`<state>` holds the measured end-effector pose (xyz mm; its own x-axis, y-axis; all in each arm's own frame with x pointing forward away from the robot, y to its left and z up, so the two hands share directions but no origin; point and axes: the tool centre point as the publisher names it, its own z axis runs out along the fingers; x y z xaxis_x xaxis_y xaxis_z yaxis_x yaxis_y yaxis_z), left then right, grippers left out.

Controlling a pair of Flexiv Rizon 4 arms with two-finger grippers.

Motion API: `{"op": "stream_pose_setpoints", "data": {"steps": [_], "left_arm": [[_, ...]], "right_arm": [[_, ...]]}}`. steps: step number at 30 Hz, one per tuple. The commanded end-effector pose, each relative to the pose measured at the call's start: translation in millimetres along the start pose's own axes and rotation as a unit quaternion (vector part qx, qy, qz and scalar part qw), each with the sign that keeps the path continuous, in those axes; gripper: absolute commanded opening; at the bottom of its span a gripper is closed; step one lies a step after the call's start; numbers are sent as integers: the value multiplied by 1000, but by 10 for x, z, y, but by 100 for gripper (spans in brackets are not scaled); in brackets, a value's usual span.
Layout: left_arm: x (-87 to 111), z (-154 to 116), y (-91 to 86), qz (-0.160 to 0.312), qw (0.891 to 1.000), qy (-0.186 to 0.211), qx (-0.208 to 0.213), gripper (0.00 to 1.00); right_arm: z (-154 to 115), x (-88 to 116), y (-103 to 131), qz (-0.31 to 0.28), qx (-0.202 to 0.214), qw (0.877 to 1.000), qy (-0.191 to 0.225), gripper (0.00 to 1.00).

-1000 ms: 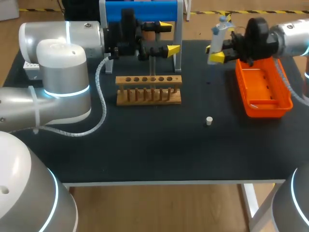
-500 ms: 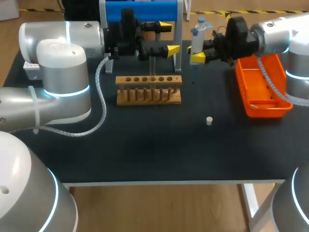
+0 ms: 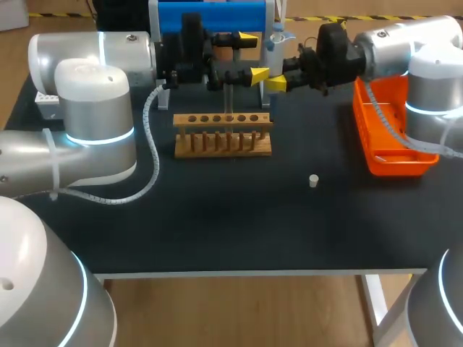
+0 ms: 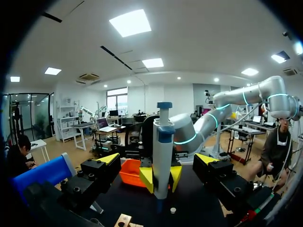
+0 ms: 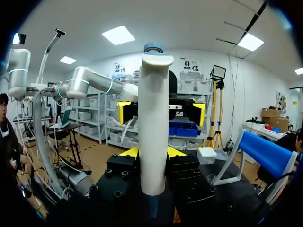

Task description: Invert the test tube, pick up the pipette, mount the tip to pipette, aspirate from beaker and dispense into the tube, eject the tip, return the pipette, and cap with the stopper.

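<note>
Black worktop [image 3: 217, 217], with both my arms meeting at its far side around the pipette [image 5: 154, 132].

My right pincer [image 5: 152, 153] is clamped on the pipette's white body, a yellow tip on each side, and holds it upright above the worktop, just beside the leg of the blue stand [image 3: 210, 14]. My left pincer [image 3: 253, 56] stands wide apart; from its wrist the pipette shows between the two tips, touching neither. Nearer me sits the wooden rack [image 3: 223, 134], with a thin clear tube [image 3: 228, 97] rising from one hole. The small white stopper [image 3: 313, 181] lies alone on the worktop, between the rack and the orange tray [image 3: 394, 144] on the right.
</note>
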<state>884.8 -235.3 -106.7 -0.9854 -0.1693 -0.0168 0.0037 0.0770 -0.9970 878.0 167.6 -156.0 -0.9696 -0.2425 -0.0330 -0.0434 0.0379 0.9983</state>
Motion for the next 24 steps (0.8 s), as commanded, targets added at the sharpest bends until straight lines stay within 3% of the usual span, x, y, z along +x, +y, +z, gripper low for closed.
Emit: {"op": "stream_pose_setpoints", "data": {"steps": [1,22,23,24], "left_arm": [[2,1,6,0,1000,-1,1,100],[2,1,6,0,1000,-1,1,100],[2,1,6,0,1000,-1,1,97],[2,1,6,0,1000,-1,1,88]], "right_arm": [[69,-51,-12,1,-2,1000,2,0],[258,-142,-19,9,-8,1000,0,0],[259,-143,-20,9,-7,1000,-1,0],[260,-145,-21,9,-7,1000,-2,0]]}}
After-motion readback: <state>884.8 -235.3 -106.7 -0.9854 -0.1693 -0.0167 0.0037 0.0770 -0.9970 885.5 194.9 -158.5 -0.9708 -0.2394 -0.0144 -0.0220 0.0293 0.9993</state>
